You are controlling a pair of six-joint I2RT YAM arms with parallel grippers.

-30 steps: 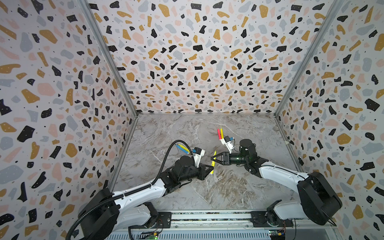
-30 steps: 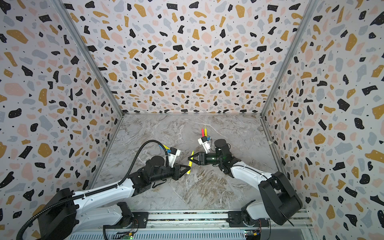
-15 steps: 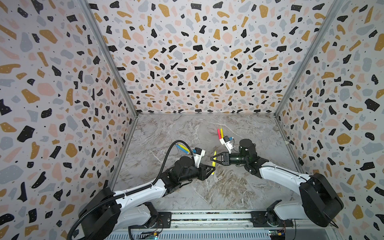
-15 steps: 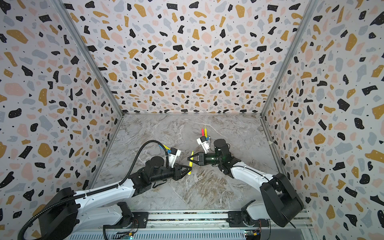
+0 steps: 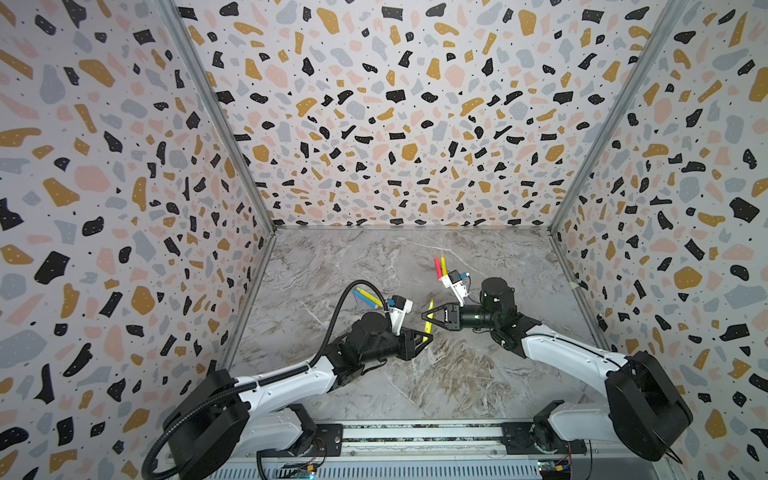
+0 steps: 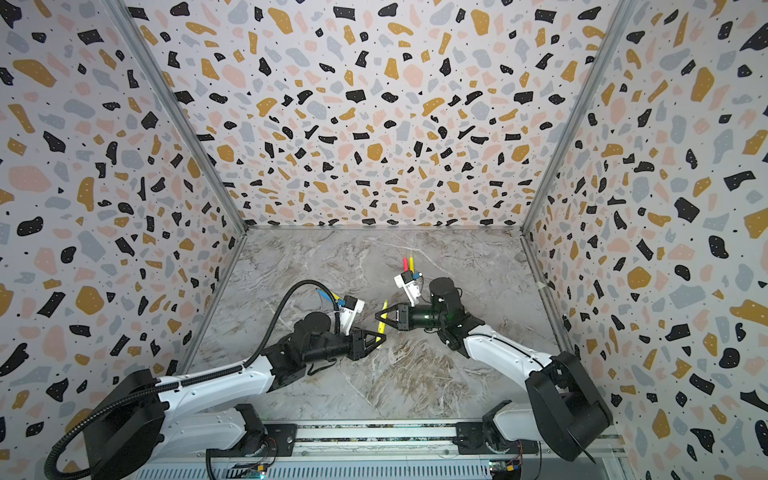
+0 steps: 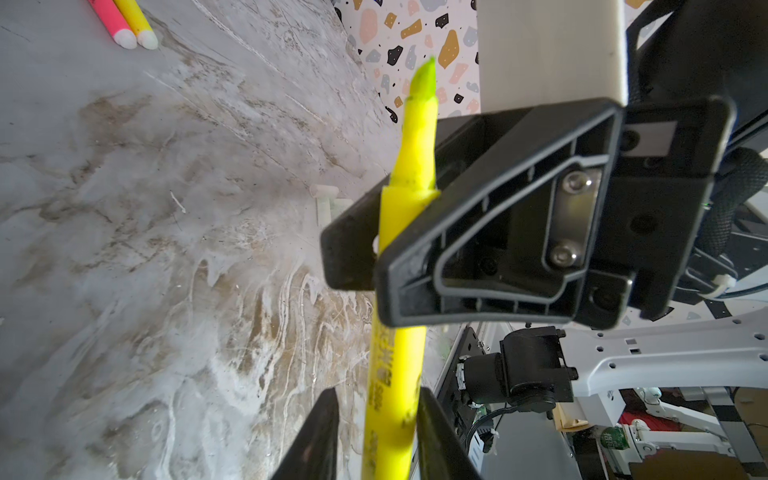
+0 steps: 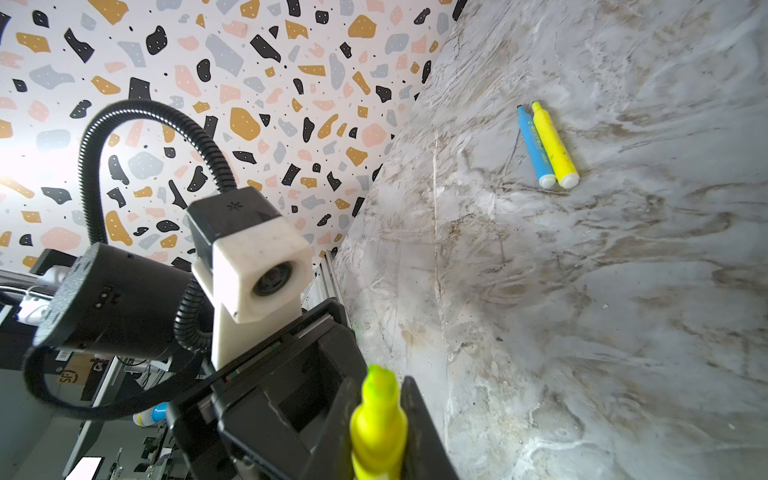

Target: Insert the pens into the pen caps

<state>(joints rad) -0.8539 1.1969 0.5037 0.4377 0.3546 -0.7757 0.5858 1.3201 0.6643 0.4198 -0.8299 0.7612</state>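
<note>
1. Spares on the left: a blue pen (image 8: pixel 534 145) and a loose yellow pen (image 8: pixel 555 145) lie touching, side by side on the table (image 5: pixel 457 374), just behind the left wrist.
2. Left gripper (image 5: pixel 423 338) sits around the lower barrel of the held yellow pen (image 7: pixel 395 374). Its jaws are slightly apart, with a gap on one side, so I'd call it loose rather than pinching.
3. That pen hangs off the table between both grippers. Its long axis runs toward the back wall, bare tip leading.
4. Right gripper (image 5: pixel 428 316) comes in from the opposite side, pressed onto the pen right below the tip. It's the nearer one to the tip, so a cap has little room, I reckon.
5. A pink pen (image 7: pixel 109 18) and a far yellow pen (image 7: pixel 135 18) lie together behind the right wrist. I can't pick out any cap for sure.
</note>
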